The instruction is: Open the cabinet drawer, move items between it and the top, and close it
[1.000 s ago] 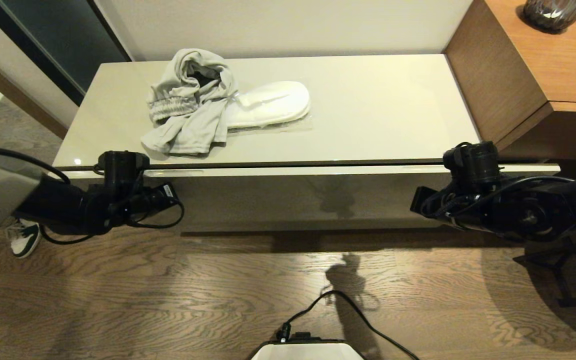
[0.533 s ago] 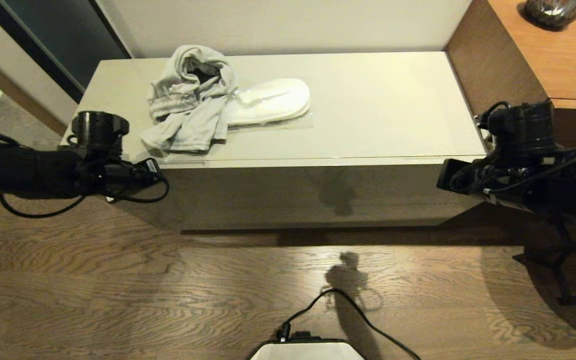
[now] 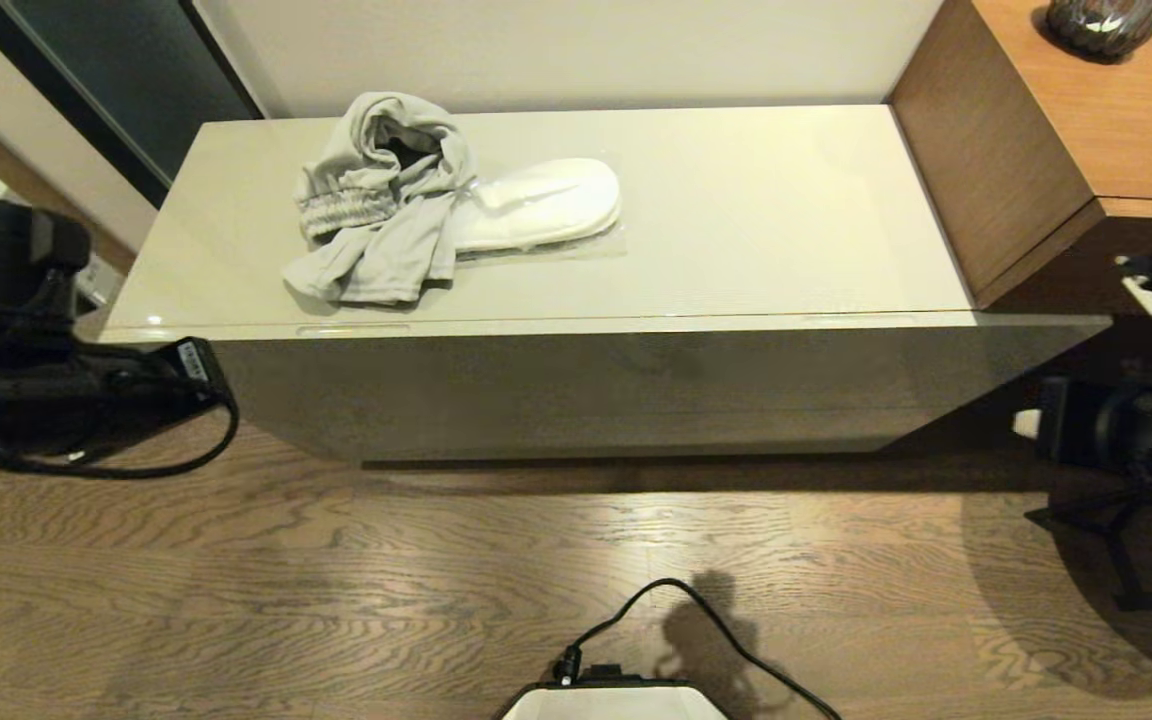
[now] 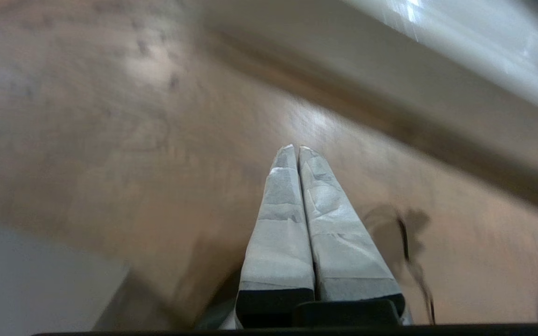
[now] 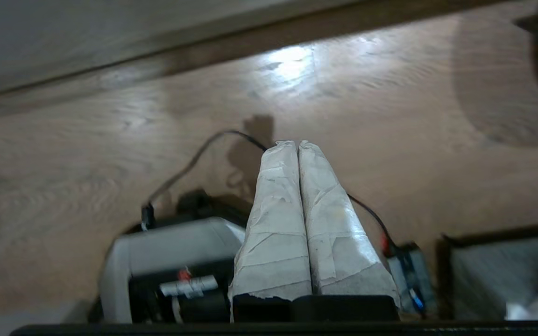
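The cabinet drawer [image 3: 576, 385] is shut, its front flush under the glossy beige top [image 3: 756, 220], with a slim handle notch [image 3: 353, 329] near its left end. On the top lie a crumpled light grey garment [image 3: 376, 205] and, partly under it, a plastic-wrapped pair of white slippers [image 3: 551, 205]. My left arm [image 3: 36, 390] is drawn back off the cabinet's left end. The left gripper [image 4: 296, 150] is shut and empty above the wooden floor. My right arm [image 3: 1126, 440] is off the right end, and the right gripper [image 5: 297, 144] is shut and empty over the floor.
A taller brown wooden unit [image 3: 1036, 150] adjoins the cabinet's right end and carries a dark glass vase [image 3: 1101, 25]. Black stand legs [image 3: 1126, 560] rest on the floor at the right. My base [image 3: 616, 700] and its cable [image 3: 696, 610] sit at front centre.
A second ago both grippers were at the drawer's front edge, which stood slightly out. The drawer has gone flush, and both arms have pulled back and outward to the sides.
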